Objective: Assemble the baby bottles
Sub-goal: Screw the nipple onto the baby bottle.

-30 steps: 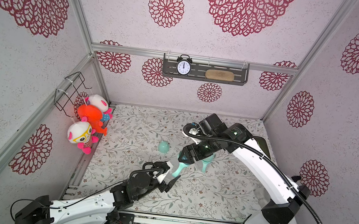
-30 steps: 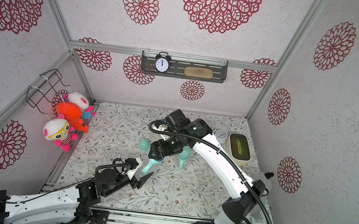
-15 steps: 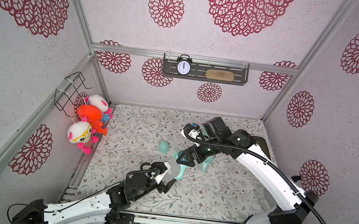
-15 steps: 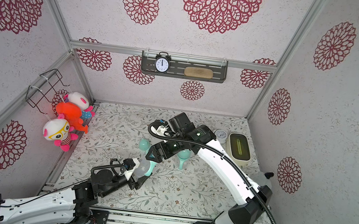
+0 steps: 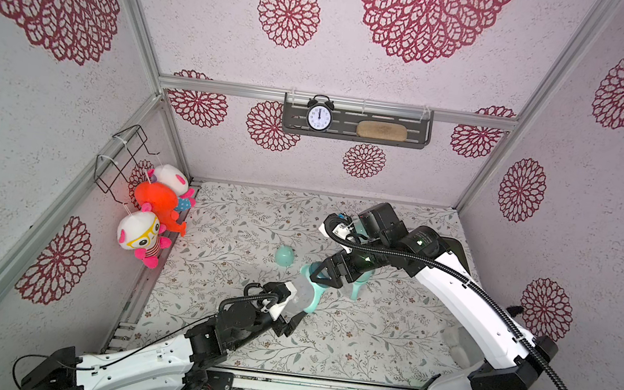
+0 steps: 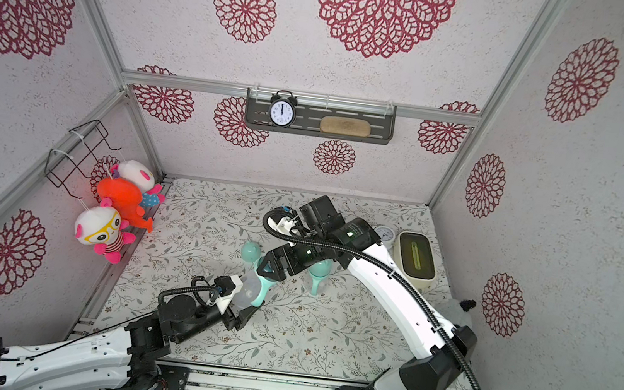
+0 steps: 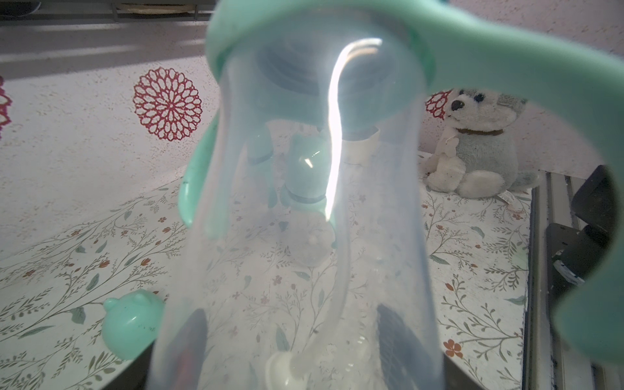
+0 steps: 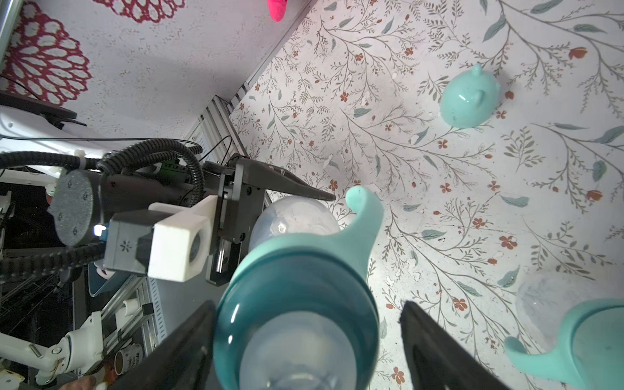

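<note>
Risks, as judged:
- held bottle (image 5: 302, 295) slipping or twisting in left end effector (image 5: 294, 302) if the collar (image 8: 297, 287) is torqued against a grip on slick clear plastic
- cross-threading, given the bottle's tilt
- right end effector (image 5: 326, 279) knocking the second bottle (image 5: 357, 286), standing further right of loose cap (image 5: 285, 255)

Pose:
- left arm low, stretched forward; end effector clenched on the bottle body, lifted off the surface (image 5: 365, 340), just right of the cap
- right arm arched over, wrist bent down; jaws released, astride the collar
</note>
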{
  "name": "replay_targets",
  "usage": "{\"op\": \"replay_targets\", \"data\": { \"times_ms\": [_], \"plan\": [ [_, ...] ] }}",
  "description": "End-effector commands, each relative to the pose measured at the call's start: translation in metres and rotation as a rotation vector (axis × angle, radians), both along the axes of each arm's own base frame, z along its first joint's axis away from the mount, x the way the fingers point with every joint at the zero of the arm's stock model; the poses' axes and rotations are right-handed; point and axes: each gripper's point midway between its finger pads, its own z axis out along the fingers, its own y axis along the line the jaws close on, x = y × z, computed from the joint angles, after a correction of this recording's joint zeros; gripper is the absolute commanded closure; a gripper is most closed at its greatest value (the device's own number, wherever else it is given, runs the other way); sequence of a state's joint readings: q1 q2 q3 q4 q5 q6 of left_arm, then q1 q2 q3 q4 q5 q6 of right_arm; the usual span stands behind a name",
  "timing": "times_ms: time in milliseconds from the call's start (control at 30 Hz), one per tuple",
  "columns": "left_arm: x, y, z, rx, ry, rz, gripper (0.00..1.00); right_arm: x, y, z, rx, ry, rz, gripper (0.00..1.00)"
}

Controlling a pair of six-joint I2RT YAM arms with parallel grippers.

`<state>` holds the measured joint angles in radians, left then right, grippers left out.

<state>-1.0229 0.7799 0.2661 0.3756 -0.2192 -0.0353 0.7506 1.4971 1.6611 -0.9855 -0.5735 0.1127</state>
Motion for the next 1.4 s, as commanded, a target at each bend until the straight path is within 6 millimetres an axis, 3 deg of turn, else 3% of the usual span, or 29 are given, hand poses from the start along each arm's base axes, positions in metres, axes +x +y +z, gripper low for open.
{"op": "replay_targets", "data": {
  "times_ms": [0, 300, 500, 567, 700, 900, 1067, 1167, 1367],
  "plan": [
    [-0.001, 0.0, 0.01, -0.036, -0.019, -0.001, 1.0, -0.007, -0.006, 0.019, 0.044, -0.042, 0.016, 0.15],
    [0.0, -0.003, 0.01, -0.033, -0.016, -0.003, 1.0, -0.009, -0.002, 0.017, 0.056, -0.013, 0.024, 0.27],
    [0.01, 0.0, 0.008, -0.018, -0.023, 0.053, 1.0, -0.006, 0.004, 0.02, 0.076, 0.075, -0.035, 0.54],
    [0.012, -0.001, 0.007, -0.009, -0.03, 0.066, 1.0, -0.005, 0.007, 0.02, 0.066, 0.129, -0.076, 0.59],
    [0.015, 0.0, 0.01, -0.023, -0.047, 0.09, 1.0, -0.001, 0.004, 0.003, -0.059, 0.184, -0.15, 0.62],
    [0.019, 0.002, 0.009, 0.008, -0.062, 0.125, 1.0, 0.0, 0.009, -0.025, -0.124, 0.455, -0.313, 0.7],
    [0.019, 0.001, 0.004, 0.045, -0.073, 0.139, 1.0, 0.016, -0.004, -0.035, -0.215, 0.642, -0.508, 0.69],
    [0.018, 0.0, 0.002, 0.071, -0.084, 0.149, 1.0, 0.028, -0.019, -0.038, -0.319, 0.648, -0.586, 0.58],
    [0.018, -0.002, -0.005, 0.089, -0.086, 0.16, 1.0, 0.039, -0.016, -0.029, -0.295, 0.586, -0.565, 0.35]
  ]
}}
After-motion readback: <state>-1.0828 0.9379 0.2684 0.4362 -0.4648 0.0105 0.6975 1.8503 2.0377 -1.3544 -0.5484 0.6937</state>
